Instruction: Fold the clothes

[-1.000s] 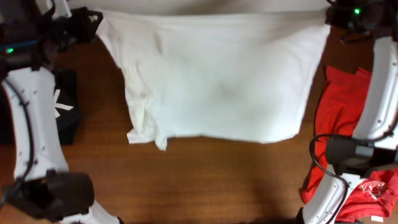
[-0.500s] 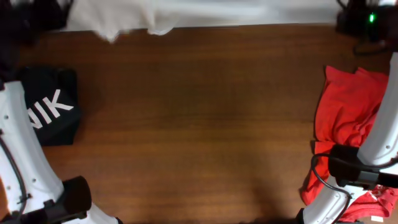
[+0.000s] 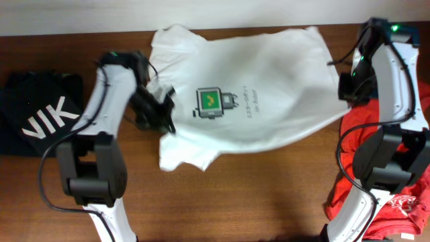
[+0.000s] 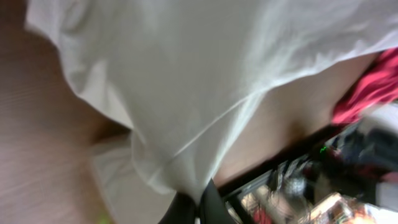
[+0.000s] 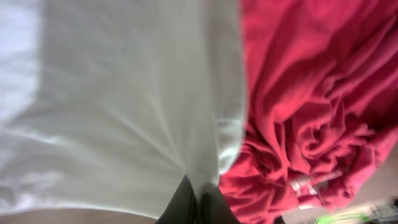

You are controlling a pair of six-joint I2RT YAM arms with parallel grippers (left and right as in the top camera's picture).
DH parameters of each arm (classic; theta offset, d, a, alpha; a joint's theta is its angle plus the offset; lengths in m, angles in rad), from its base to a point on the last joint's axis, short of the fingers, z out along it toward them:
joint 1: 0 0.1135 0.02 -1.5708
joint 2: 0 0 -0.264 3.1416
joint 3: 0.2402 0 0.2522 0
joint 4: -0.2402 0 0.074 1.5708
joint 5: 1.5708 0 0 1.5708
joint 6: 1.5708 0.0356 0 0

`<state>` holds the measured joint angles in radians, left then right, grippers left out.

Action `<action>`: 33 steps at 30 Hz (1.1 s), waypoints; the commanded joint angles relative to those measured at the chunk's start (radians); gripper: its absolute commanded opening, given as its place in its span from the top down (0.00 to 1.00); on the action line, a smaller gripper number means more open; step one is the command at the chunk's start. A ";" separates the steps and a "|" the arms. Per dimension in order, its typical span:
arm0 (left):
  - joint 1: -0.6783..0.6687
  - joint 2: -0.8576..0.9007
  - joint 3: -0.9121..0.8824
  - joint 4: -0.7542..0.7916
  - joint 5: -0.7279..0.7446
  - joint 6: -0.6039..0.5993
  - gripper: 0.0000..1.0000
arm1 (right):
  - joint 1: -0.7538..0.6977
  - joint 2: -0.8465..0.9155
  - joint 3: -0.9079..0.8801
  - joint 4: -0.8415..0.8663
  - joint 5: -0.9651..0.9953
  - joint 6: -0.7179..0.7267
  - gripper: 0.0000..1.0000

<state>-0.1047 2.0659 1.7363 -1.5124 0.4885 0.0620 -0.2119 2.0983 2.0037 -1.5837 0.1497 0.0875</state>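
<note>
A white T-shirt (image 3: 262,87) with a green-and-yellow chest print (image 3: 209,101) and dark lettering is spread print-up across the back middle of the table. My left gripper (image 3: 153,111) is shut on its left edge; in the left wrist view the white cloth (image 4: 186,93) runs into the closed jaws (image 4: 198,208). My right gripper (image 3: 347,91) is shut on its right edge, shown in the right wrist view (image 5: 200,202) with white cloth (image 5: 124,106) pinched. An orange-red T-shirt (image 3: 410,195) lies crumpled at the right, also in the right wrist view (image 5: 311,106).
A folded black garment with white letters (image 3: 40,121) lies at the left edge. Bare wooden table (image 3: 235,202) fills the front. The orange-red shirt lies under and beside the right arm.
The white shirt, held high at the table's back edge half a second ago, now lies spread on the table print-up. Both arms came down and forward with it.
</note>
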 commanded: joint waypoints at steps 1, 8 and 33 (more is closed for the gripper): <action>-0.054 -0.013 -0.216 0.060 -0.007 0.030 1.00 | -0.025 -0.013 -0.077 0.034 0.098 0.034 0.96; -0.060 -0.015 -0.280 0.134 -0.053 0.029 0.26 | -0.032 -0.014 -0.082 0.048 0.090 0.050 0.95; 0.046 0.001 -0.359 0.559 -0.185 -0.081 0.47 | -0.031 -0.014 -0.082 0.063 0.087 0.052 0.95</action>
<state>-0.0536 2.0666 1.4364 -1.0214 0.3023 -0.0055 -0.2436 2.0983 1.9255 -1.5204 0.2096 0.1280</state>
